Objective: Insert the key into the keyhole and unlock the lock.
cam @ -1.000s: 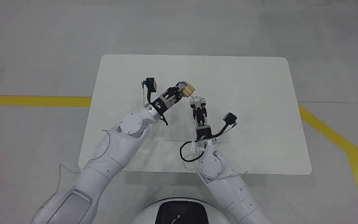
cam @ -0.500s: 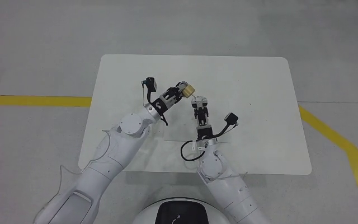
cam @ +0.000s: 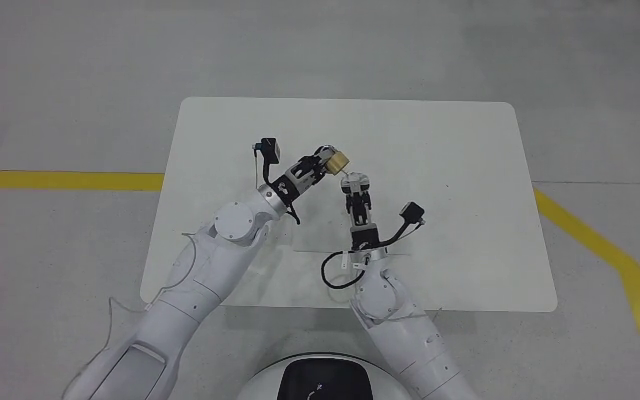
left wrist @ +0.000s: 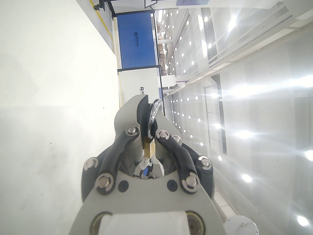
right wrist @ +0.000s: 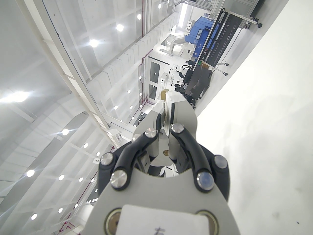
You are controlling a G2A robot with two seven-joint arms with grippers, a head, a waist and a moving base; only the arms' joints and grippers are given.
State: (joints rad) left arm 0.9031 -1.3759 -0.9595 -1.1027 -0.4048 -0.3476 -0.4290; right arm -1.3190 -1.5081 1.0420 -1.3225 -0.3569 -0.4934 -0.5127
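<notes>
Holding a small brass lock (cam: 340,160) in the air above the white desk (cam: 450,150), the left end effector (cam: 325,160) has its fingers clamped together on the lock's steel loop (left wrist: 154,110). The brass body hangs out past the fingers on the side facing the other arm.

The right end effector (cam: 353,181) sits just beside the lock, on the side nearer the robot and slightly to the robot's right. Its fingers are pinched shut on the key (right wrist: 166,114), which shows as a thin tan sliver between them.

The key's long axis runs along those fingers, pointing away from the robot and a little leftward, straight at the lock's body. The lock therefore lies directly ahead of the key tip, close enough that the two look as if they touch when seen from above. The keyhole itself is hidden, so it is not possible to tell whether the tip has entered it. The right arm, as the one carrying the key, is the one to close this last gap, and the move likely depends on keeping the key in line with the lock.

Compared with a second ago, the right end effector is in nearly the same place. The left end effector and the lock have stayed where they were.
</notes>
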